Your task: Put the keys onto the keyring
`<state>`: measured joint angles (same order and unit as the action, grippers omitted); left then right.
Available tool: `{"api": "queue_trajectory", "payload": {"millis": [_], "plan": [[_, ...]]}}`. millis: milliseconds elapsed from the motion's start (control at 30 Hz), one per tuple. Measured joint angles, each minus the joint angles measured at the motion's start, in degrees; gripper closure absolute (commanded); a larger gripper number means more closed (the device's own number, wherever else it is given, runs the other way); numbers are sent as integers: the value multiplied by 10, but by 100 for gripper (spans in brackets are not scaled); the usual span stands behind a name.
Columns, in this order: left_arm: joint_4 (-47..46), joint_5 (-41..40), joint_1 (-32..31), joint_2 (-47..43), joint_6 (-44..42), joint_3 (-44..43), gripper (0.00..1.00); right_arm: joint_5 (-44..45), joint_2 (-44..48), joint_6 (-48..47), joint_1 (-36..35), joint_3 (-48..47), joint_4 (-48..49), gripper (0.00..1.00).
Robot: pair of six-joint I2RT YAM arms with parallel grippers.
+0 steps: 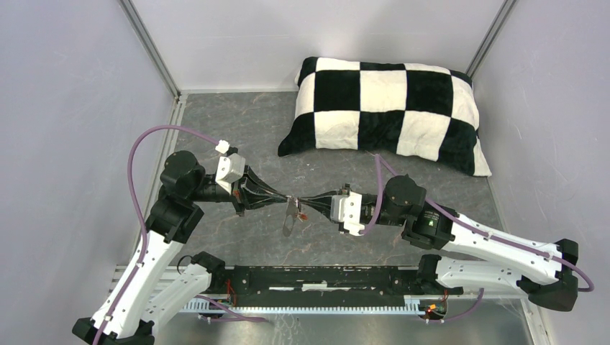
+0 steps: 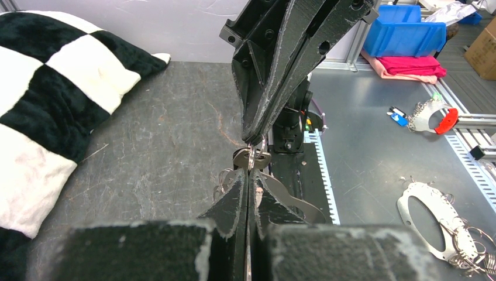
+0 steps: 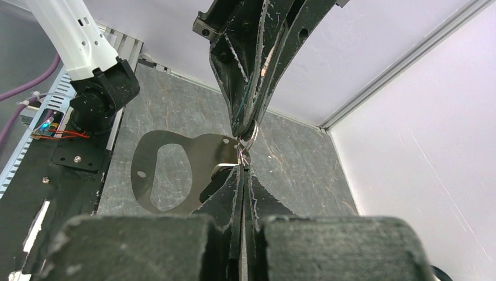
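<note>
Grey stone-look table mat (image 1: 237, 129), checked pillow (image 1: 381, 108) at the back wall. Both arms are stretched inward and meet nose to nose mid-table, raised off the mat. Left gripper (image 1: 285, 199) has its jaws pressed together, and so does the right gripper (image 1: 311, 203). The keyring (image 3: 146, 170) dangles from that meeting point, one corner right at the tips. A small metal key (image 2: 260, 158) sits between both tips. Can't tell which claw pinches which.

Robotics lab: white-walled cell (image 1: 65, 108), aluminium framing (image 1: 152, 50), blue storage bins (image 2: 403, 32), metal bench (image 2: 374, 152).
</note>
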<state>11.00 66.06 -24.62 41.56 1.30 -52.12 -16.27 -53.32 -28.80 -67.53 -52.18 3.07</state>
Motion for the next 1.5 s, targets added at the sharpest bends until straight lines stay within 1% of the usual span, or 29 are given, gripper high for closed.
{"api": "queue_trajectory", "payload": {"millis": [567, 1500], "plan": [[0, 1, 0, 0, 0, 0, 98, 19, 0, 0, -2, 0, 6, 100], [1, 3, 0, 0, 0, 0, 98, 24, 8, -1, -2, 0, 23, 100]]}}
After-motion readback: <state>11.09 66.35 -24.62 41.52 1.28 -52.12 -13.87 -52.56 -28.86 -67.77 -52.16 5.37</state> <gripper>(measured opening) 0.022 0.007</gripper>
